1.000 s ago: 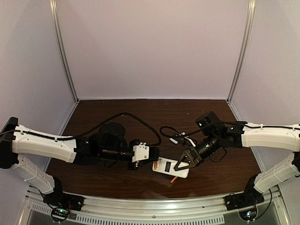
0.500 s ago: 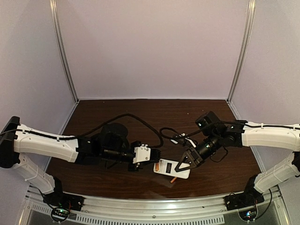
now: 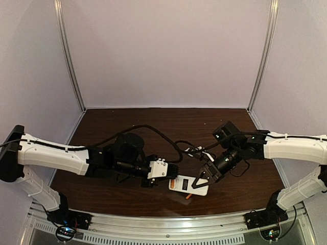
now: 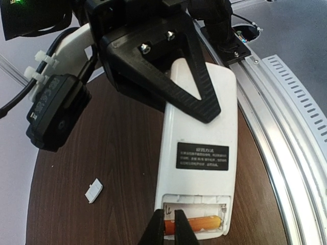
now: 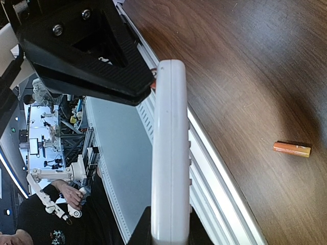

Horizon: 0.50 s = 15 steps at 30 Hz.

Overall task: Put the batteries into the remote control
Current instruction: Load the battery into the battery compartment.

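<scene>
The remote control is held above the table with its white back up and the battery slot open. My right gripper is shut on its far end, and the handset shows edge-on in that wrist view. One orange battery lies in the slot's near channel. My left gripper is nearly shut at that battery's left end. In the top view the left gripper meets the remote from the left and the right gripper from the right. A second battery lies loose on the table.
The small white cover piece lies on the brown table behind the remote. The loose battery rests just in front of the remote, close to the metal rail along the table's near edge. A black cable loops behind the left arm.
The left gripper has moved right to the remote's open end, carrying the battery into the slot, and its fingers have narrowed. The remote and right gripper have shifted slightly right.
</scene>
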Each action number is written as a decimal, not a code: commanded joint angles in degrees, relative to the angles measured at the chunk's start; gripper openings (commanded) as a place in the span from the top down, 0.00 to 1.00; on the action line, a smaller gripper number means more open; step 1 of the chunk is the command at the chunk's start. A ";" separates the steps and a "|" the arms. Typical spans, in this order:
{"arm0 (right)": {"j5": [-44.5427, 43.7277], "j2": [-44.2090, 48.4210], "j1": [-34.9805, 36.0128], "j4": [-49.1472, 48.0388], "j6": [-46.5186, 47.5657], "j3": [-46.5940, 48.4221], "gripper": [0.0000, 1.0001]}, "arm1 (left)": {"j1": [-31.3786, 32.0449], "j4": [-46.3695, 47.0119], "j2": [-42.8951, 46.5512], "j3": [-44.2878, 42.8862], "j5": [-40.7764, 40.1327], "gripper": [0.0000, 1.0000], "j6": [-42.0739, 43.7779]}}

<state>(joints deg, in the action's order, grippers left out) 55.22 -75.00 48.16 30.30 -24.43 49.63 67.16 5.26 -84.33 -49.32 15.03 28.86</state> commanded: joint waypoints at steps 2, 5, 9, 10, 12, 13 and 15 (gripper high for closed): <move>-0.12 2.12 0.18 -2.80 1.96 3.92 1.00 | 1.02 -6.72 -1.81 -0.16 2.38 0.93 1.06; 0.14 2.43 0.18 -3.00 2.18 4.16 1.00 | 1.45 -7.47 -2.72 -0.45 2.48 0.93 1.35; 1.62 2.99 0.18 -4.58 1.79 3.77 1.00 | 1.65 -7.65 -3.52 -0.68 2.36 0.93 1.29; 2.08 3.08 0.18 -4.91 1.86 3.73 1.00 | 1.62 -7.67 -3.67 -0.89 2.44 0.93 1.28; 2.61 3.54 0.18 -5.64 1.97 3.58 1.00 | 1.66 -8.19 -4.00 -1.19 2.63 0.93 1.50; 2.99 3.85 0.18 -6.04 1.96 3.55 1.00 | 1.60 -8.50 -4.14 -1.21 2.70 0.93 1.61; 3.64 4.48 0.18 -6.99 1.80 3.47 1.00 | 1.66 -8.79 -4.17 -1.05 2.89 0.93 1.62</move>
<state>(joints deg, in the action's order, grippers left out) 54.57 -74.56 48.40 33.26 -24.32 50.41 67.72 3.57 -86.06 -50.87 15.53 29.82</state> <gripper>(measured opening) 0.157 0.071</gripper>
